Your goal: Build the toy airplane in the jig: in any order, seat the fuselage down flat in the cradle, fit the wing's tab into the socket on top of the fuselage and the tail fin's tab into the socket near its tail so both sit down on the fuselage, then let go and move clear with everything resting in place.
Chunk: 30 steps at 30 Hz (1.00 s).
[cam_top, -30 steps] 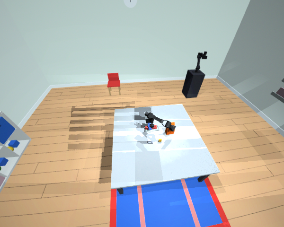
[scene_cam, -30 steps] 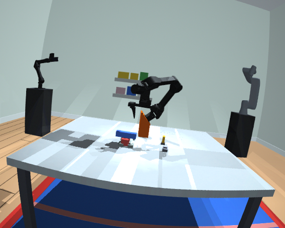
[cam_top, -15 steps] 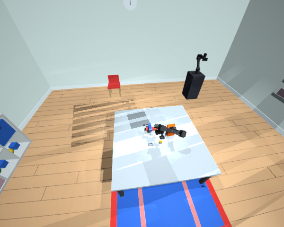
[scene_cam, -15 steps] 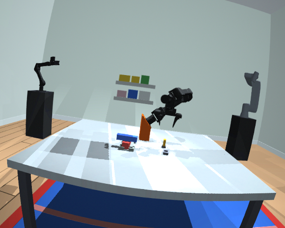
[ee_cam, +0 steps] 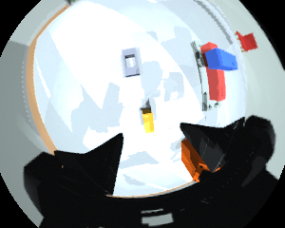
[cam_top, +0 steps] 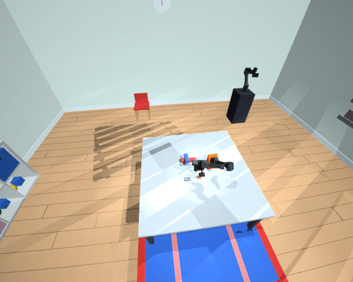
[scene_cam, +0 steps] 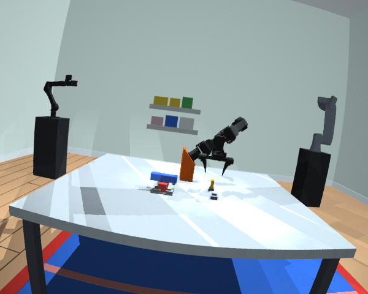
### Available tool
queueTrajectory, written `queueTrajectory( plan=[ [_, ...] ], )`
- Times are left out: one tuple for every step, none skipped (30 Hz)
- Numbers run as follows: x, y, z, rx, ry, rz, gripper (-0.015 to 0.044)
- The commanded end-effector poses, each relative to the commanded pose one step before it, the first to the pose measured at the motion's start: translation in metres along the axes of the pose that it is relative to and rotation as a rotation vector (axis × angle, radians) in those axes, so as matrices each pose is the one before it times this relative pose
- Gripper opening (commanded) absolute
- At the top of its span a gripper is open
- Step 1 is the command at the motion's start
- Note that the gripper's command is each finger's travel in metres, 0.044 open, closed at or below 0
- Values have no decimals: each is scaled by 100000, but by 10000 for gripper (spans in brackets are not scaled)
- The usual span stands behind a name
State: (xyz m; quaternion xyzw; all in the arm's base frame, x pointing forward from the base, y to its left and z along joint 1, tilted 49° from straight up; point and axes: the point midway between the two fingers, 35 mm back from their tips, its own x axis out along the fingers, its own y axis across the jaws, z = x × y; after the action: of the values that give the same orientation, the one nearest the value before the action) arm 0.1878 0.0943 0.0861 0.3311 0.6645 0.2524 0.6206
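Observation:
The red fuselage (cam_top: 192, 158) (scene_cam: 162, 187) (ee_cam: 217, 86) lies in the grey cradle (scene_cam: 169, 192). The blue wing (cam_top: 186, 158) (scene_cam: 164, 177) (ee_cam: 221, 59) lies across the top of the fuselage; its tab and socket are hidden, so I cannot tell how deep it sits. The yellow tail fin (scene_cam: 212, 182) (ee_cam: 148, 122) stands apart from them on the table, upright, with a dark part at its foot. My gripper (scene_cam: 213, 173) (ee_cam: 152, 130) is open and empty, above the tail fin, with the fin showing between the fingertips in the wrist view.
A small grey block with a square opening (scene_cam: 213, 198) (ee_cam: 131, 72) lies near the tail fin. The orange block (cam_top: 212, 156) (scene_cam: 186, 167) (ee_cam: 191, 159) stands at the arm's base, between the cradle and the fin in the exterior view.

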Motion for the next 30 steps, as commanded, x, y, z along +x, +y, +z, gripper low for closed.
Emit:
queueTrajectory(
  plan=[
    [1159,53,-153,498,203,637,440],
    [248,8,-9,-5,6,39,440],
    [83,3,-4,-2,3,15,440],
    [27,-3,4,-6,-3,-17,440],
    [80,-9,11,-19,-9,-51,440],
    [133,-15,18,-31,-16,-83,440],
    [161,-17,21,-38,-20,-96,440],
    [161,-16,19,-38,-21,-91,440],
    [161,-14,18,-38,-22,-86,440],
    [161,-13,17,-38,-23,-81,440],
    [160,-12,15,-37,-23,-74,440],
    [160,-9,14,-28,-20,-60,440],
    [160,-8,12,-27,-19,-54,440],
    [160,-3,10,9,-3,-12,440],
    [160,-2,8,9,-2,-7,440],
    [160,-1,7,9,-2,-3,440],
    [160,0,5,9,-1,2,440],
    [159,1,4,9,0,6,440],
    [159,2,2,10,0,11,440],
    [158,3,1,10,1,15,440],
    [158,4,-1,10,2,20,440],
    [157,5,-2,10,3,24,440],
    [157,6,-4,11,4,29,440],
    [156,6,-5,11,5,33,440],
    [156,7,-7,11,6,38,440],
    [156,8,-9,12,8,42,440],
    [155,9,-10,12,9,46,440],
    [155,10,-12,12,10,51,440],
    [154,11,-13,13,12,55,440],
    [154,12,-15,13,13,60,440]
  ],
)
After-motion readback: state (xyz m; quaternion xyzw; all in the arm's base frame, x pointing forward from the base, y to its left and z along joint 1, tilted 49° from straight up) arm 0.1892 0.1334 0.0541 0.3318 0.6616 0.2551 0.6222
